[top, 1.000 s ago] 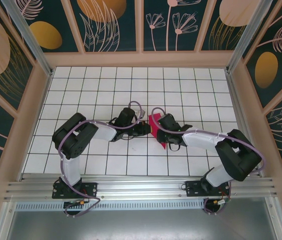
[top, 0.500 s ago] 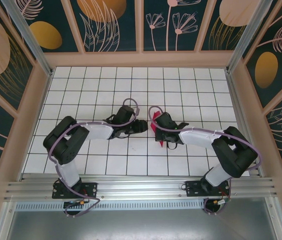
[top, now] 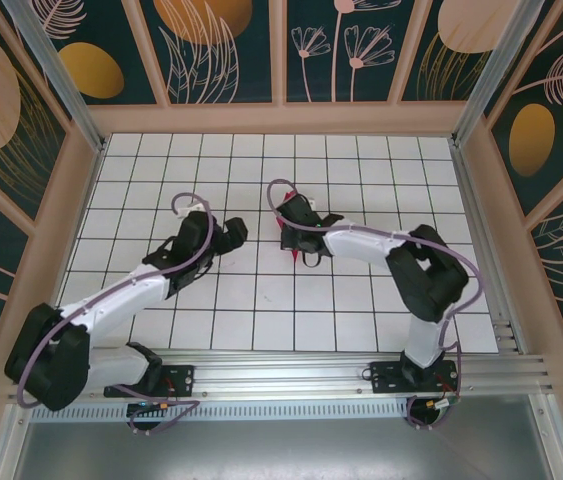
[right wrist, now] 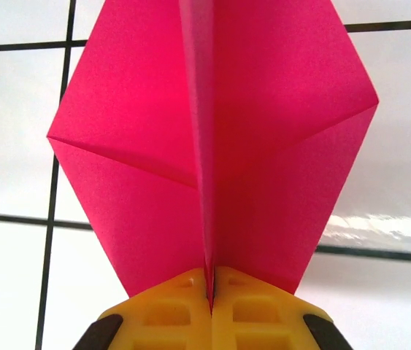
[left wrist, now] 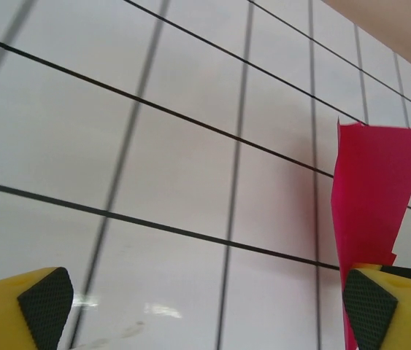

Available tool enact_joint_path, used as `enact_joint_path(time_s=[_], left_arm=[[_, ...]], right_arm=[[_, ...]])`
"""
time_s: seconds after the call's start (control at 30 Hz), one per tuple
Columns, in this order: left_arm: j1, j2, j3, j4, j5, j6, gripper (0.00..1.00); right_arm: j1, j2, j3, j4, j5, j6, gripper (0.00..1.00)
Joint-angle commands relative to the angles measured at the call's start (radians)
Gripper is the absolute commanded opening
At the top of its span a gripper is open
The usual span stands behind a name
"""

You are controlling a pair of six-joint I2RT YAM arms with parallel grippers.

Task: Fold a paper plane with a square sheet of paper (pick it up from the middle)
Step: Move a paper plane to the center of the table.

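The square sheet of paper is folded into a creased magenta-pink paper plane [right wrist: 212, 146] with two flaps spreading from a central ridge. My right gripper [right wrist: 210, 286] is shut on that ridge at its near end and holds it upright. In the top view the paper plane [top: 283, 229] sits in the right gripper [top: 292, 236] near the middle of the table. My left gripper [top: 234, 235] stands open to its left, apart from it. In the left wrist view the paper plane [left wrist: 373, 197] rises just beyond the right fingertip [left wrist: 369, 305], and nothing lies between the jaws of the left gripper [left wrist: 205, 310].
The white tiled table [top: 361, 170] has black grid lines and is boxed in by pink-framed walls [top: 281, 118] at the back and sides. A metal rail [top: 281, 372] runs along the near edge by the arm bases.
The left gripper has opened, let go of the paper and drawn back to the left. The right gripper has closed on the fold and carried the paper up and to the left.
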State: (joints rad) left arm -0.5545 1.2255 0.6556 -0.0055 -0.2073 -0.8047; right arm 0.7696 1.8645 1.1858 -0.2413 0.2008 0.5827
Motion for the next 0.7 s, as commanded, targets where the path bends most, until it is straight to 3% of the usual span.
enact_joint_path(time_s=[0.0, 0.37, 0.67], left_arm=[[0.011, -0.049, -0.037, -0.077, -0.095, 0.0, 0.98], [0.012, -0.049, -0.074, -0.061, -0.072, -0.001, 0.99], [0.012, -0.049, -0.076, -0.057, -0.07, -0.001, 0.98]], right_arm=[[0.011, 0.075, 0.072, -0.045, 0.006, 0.014, 0.05], [0.026, 0.212, 0.152, -0.094, 0.027, 0.014, 0.16], [0.03, 0.215, 0.172, -0.119, 0.038, 0.023, 0.19]])
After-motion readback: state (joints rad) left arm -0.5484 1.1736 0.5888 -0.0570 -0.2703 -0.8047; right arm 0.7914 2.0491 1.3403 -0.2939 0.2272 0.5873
